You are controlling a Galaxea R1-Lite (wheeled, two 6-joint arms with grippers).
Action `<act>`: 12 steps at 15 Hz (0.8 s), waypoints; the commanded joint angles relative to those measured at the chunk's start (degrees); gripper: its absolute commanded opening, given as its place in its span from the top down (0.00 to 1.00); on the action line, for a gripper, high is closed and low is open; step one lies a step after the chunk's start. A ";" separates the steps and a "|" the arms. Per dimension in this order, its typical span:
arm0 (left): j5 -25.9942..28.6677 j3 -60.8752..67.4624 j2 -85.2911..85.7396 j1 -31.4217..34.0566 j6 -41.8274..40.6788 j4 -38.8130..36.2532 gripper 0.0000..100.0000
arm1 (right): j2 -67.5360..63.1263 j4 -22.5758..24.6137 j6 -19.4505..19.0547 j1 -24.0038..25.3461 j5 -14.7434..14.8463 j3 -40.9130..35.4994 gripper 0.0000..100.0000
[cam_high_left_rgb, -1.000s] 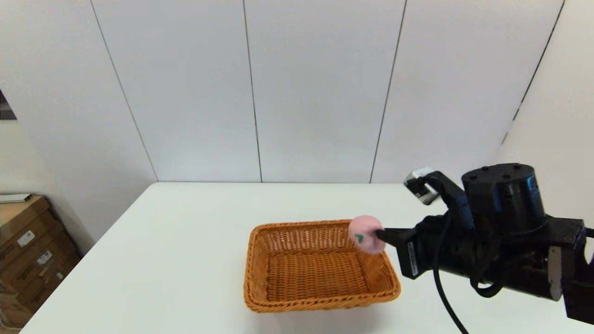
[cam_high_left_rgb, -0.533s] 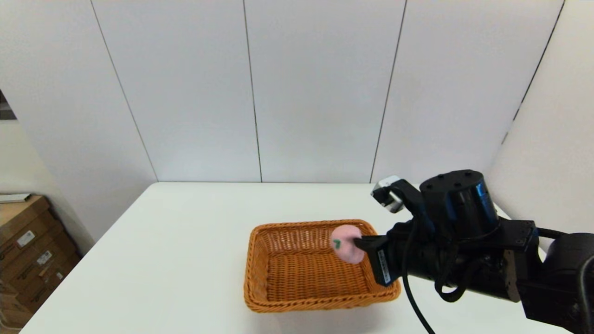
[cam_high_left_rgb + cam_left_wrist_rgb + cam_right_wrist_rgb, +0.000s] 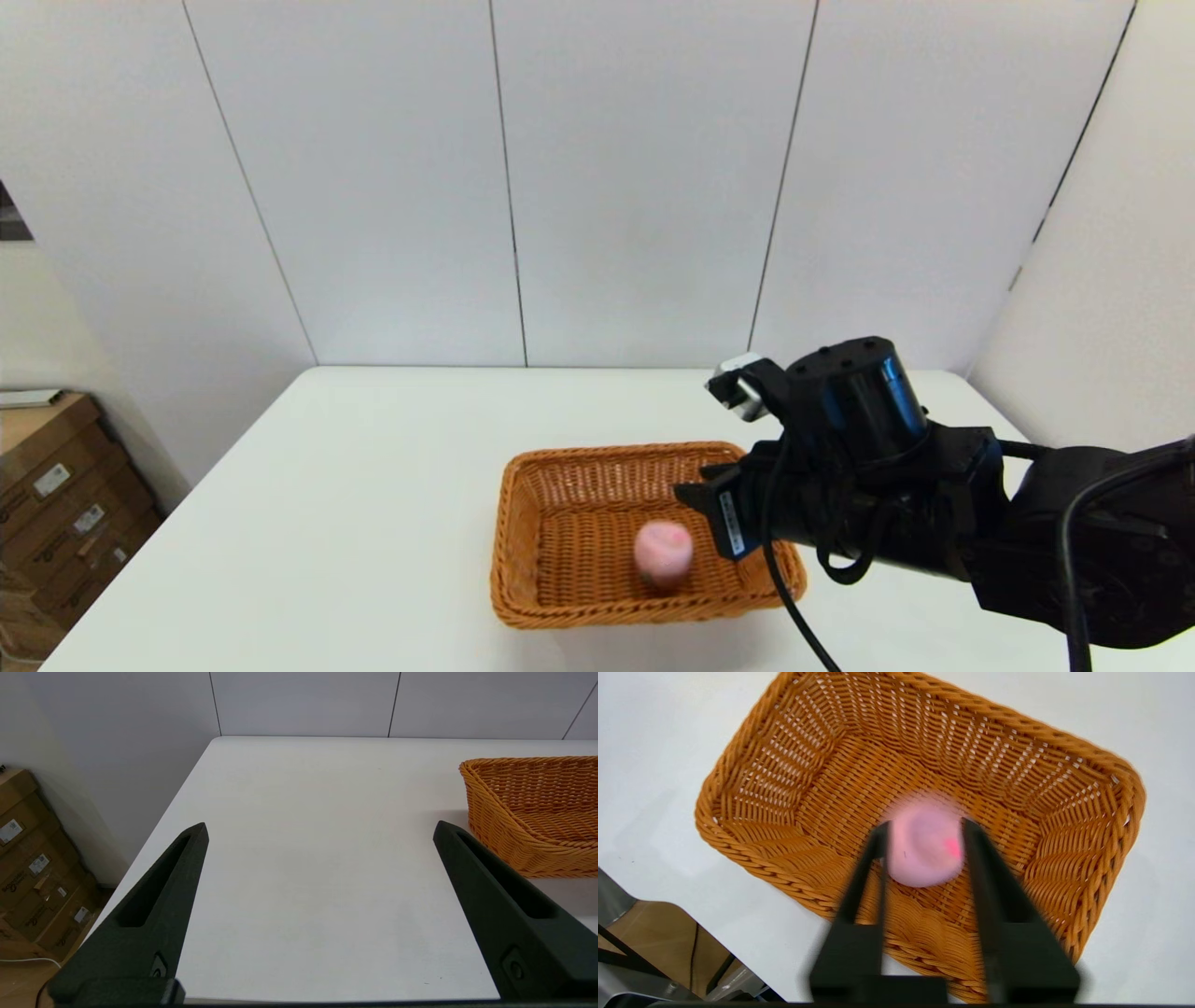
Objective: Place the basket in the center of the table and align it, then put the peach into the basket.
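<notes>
The orange-brown wicker basket (image 3: 523, 532) stands on the white table (image 3: 373, 485), about mid-width and toward the near edge. The pink peach (image 3: 663, 553) lies inside it on the woven floor, right of the middle. My right gripper (image 3: 693, 493) hovers over the basket's right half, just above and to the right of the peach, open and apart from it. In the right wrist view the peach (image 3: 924, 844) shows between the two spread fingers of that gripper (image 3: 924, 826), with the basket (image 3: 752, 765) beneath. My left gripper (image 3: 320, 830) stays parked, open, left of the basket (image 3: 514, 826).
Stacked cardboard boxes (image 3: 56, 485) sit on the floor past the table's left edge, also showing as boxes (image 3: 28, 858) in the left wrist view. A white panelled wall (image 3: 597, 187) rises behind the table's far edge. Bare tabletop (image 3: 303, 858) lies left of the basket.
My right gripper carried the peach leftward over the basket's right rim, then opened. The peach has dropped from the fingers onto the basket floor.
</notes>
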State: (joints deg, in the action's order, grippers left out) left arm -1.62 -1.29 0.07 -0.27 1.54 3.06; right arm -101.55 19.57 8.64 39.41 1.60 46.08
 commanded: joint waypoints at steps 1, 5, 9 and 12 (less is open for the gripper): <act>-0.05 -0.03 0.01 0.00 0.13 0.02 0.00 | -0.76 0.47 0.06 -2.59 0.16 0.15 0.00; -0.05 -0.03 0.01 0.00 0.66 0.02 0.00 | 15.41 -0.49 0.23 -6.45 2.18 -1.70 0.00; -0.14 -0.03 0.01 0.00 0.84 0.02 0.00 | 35.89 -4.36 -7.32 -10.85 6.14 -7.41 0.00; -0.14 -0.03 0.01 0.00 1.19 0.02 0.00 | 49.08 -4.62 -12.86 -18.05 7.19 -16.20 0.00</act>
State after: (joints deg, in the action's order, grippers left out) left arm -1.76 -1.34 0.07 -0.27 2.72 3.06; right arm -70.19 15.79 1.93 29.38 7.13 38.89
